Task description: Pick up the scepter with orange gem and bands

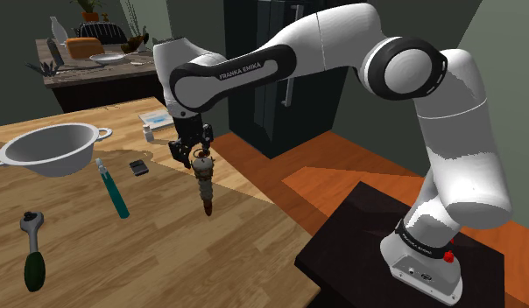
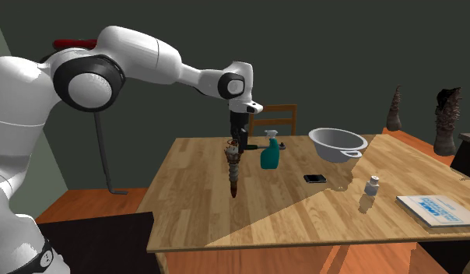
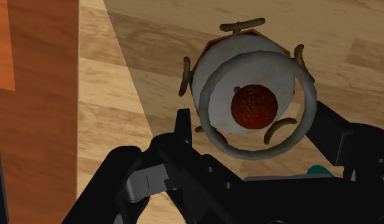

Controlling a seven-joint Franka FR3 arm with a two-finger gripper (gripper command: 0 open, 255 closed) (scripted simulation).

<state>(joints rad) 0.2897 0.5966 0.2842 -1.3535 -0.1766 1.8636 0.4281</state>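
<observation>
Orange-red gem (image 3: 253, 106) tops the grey-headed, brown-banded scepter (image 1: 204, 181), clasped upright by the black gripper (image 1: 195, 152) over the wooden table (image 1: 166, 258).

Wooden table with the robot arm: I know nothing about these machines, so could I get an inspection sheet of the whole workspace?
Surface: wooden table, partly shadowed.
Job's things: scepter with orange gem hangs upright, head up, over the table.
Clutter: white bowl, teal spray bottle, green-handled ratchet, small black device, small white bottle, booklet.
Grippers: fingers shut on the scepter's head.
Cables: nothing seen.
Surroundings: dark cabinet, chair, far table with dishes, orange floor.
</observation>
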